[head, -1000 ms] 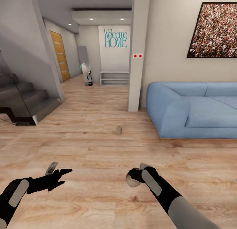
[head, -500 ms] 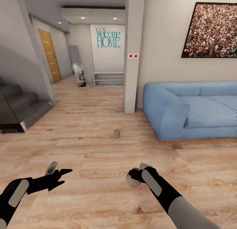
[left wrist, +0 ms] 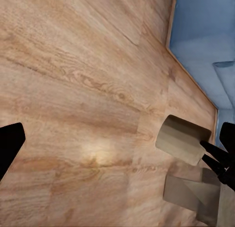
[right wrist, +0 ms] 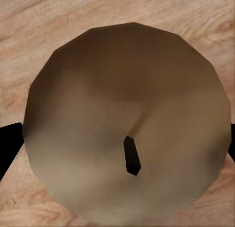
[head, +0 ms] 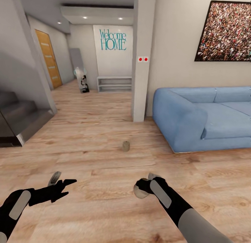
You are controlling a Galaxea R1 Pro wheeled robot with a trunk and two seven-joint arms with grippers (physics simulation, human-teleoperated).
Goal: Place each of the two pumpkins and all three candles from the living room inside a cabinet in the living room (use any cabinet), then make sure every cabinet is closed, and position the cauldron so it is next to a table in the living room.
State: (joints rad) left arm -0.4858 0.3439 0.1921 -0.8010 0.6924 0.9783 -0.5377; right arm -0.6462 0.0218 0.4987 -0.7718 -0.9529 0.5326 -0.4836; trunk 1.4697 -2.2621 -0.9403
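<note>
The right gripper (head: 142,189) is closed on a tan candle (head: 140,191), held low at 5 o'clock over bare wood floor (head: 104,208); the right wrist view looks straight onto the candle's (right wrist: 128,124) round end and dark wick, a black finger at each side. The left gripper (head: 61,183) hangs at 7 o'clock with its fingers spread wide and nothing between them. A second candle (head: 126,146) stands on the floor at 12 o'clock, well apart from both arms. The sofa (head: 205,119) edges the open floor at 2 o'clock, a pillar (head: 143,58) at 12, stairs (head: 17,120) at 10. A hallway runs on past the pillar to a low shelf (head: 114,84).
</note>
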